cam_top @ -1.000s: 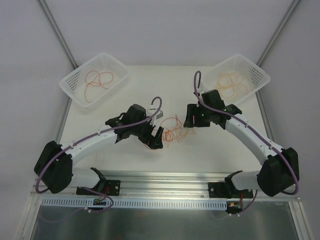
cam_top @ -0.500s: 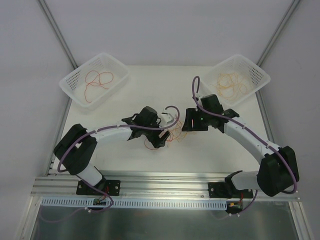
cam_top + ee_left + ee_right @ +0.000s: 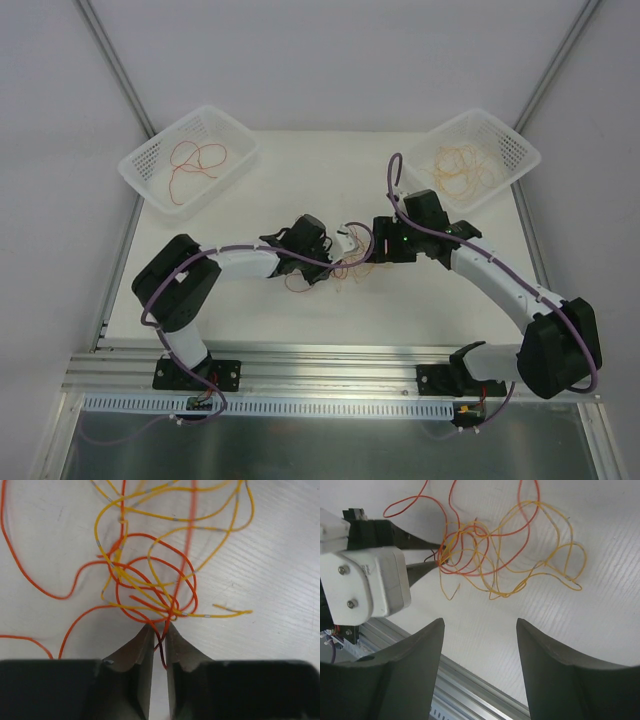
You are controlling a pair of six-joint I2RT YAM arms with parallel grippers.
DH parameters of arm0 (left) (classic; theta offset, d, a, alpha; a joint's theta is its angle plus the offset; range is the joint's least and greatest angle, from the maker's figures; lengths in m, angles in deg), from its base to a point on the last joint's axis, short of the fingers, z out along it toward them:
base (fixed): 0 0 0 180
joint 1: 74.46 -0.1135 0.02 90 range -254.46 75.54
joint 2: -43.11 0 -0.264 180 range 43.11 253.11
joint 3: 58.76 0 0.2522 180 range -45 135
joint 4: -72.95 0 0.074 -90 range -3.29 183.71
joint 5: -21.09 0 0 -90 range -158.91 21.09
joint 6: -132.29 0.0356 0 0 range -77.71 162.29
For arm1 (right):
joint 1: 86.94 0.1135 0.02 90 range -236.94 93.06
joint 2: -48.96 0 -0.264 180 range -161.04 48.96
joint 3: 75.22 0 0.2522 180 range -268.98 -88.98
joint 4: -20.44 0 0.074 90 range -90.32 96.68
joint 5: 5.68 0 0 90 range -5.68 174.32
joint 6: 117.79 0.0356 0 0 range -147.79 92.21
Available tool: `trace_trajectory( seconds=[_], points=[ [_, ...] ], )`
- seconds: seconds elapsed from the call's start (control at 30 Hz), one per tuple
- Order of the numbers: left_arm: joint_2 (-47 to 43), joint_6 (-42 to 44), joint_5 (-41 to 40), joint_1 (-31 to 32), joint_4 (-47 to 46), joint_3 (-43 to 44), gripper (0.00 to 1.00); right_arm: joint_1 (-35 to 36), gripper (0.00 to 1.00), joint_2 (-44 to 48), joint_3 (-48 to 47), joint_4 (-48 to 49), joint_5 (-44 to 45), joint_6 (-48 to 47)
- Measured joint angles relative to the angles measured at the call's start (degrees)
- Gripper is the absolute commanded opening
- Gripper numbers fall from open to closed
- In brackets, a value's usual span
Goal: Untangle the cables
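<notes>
the cables (image 3: 352, 264) lie as a loose red-and-yellow knot on the white surface (image 3: 300, 185) between the arms, stretched mostly left to right. the left gripper (image 3: 159, 626) pinches a red strand at the knot's edge; the right gripper (image 3: 479, 624) hangs above it, spread wide.

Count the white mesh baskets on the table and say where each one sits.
2. The left basket sits at the far left corner of the table; the right basket sits at the far right corner. None seems hidden.
</notes>
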Motion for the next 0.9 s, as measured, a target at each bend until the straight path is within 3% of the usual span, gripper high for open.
trace_trajectory(
  seconds=[0.07,0.33,0.67,0.77,0.87,0.9],
  points=[
    [0.2,0.5,0.3,0.0,-0.5,0.2,0.0,0.0,0.63,0.0,0.0,0.1,0.0,0.0],
    [-2.0,-0.8,2.2,0.1,-0.3,-0.8,0.0,0.0,0.63,-1.3,0.0,2.4,0.1,-0.2],
    [-9.5,-3.3,3.7,0.1,1.3,-3.2,0.0,0.0,0.61,-10.0,-0.4,6.0,1.6,-2.0],
    [-10.2,-3.7,3.7,0.1,1.7,-3.3,0.0,0.0,0.54,-12.3,-1.2,7.0,2.1,-2.4],
    [-11.1,-4.5,3.6,0.1,2.2,-3.6,0.0,0.0,0.29,-13.4,-1.8,8.2,2.3,-3.1],
    [-11.6,-4.6,3.5,0.1,2.5,-3.8,0.0,0.0,0.15,-13.5,-1.8,8.5,2.6,-3.3]
  ],
)
